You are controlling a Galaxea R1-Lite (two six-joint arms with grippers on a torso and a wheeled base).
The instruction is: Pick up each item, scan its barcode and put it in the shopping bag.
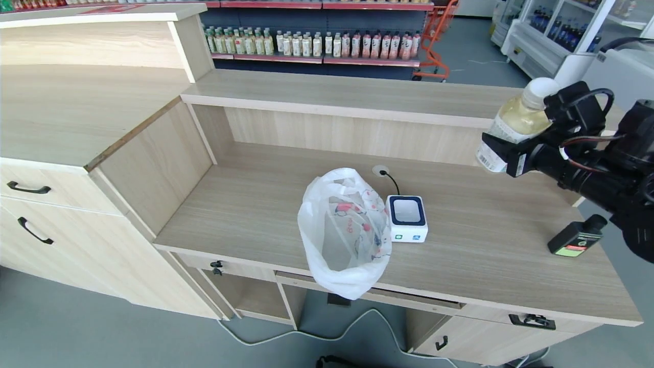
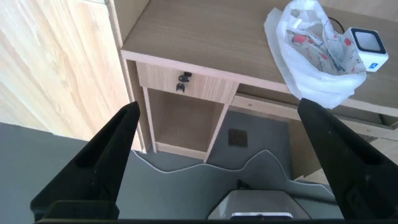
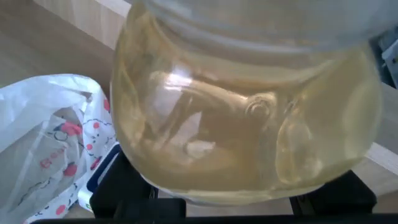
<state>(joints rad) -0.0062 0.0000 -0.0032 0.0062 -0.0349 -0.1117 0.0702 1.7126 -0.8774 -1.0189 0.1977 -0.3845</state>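
My right gripper [image 1: 516, 148] is shut on a bottle of pale yellow drink [image 1: 513, 125] with a white cap, held in the air above the right end of the counter. The bottle [image 3: 249, 106] sits very close in the right wrist view. The white shopping bag [image 1: 343, 230] with red prints stands open at the counter's front edge, left of the white barcode scanner [image 1: 407, 217]. A small dark bottle [image 1: 577, 236] lies on the counter at the far right. My left gripper [image 2: 221, 155] hangs open below and in front of the counter, over the floor, with the bag [image 2: 314, 53] farther off.
The wooden counter [image 1: 490, 245] has a raised back shelf and a taller cabinet block on the left. The scanner's cable runs to a hole [image 1: 380, 170] behind it. Drawers with dark handles [image 1: 531, 321] sit under the front edge. Store shelves with bottles stand behind.
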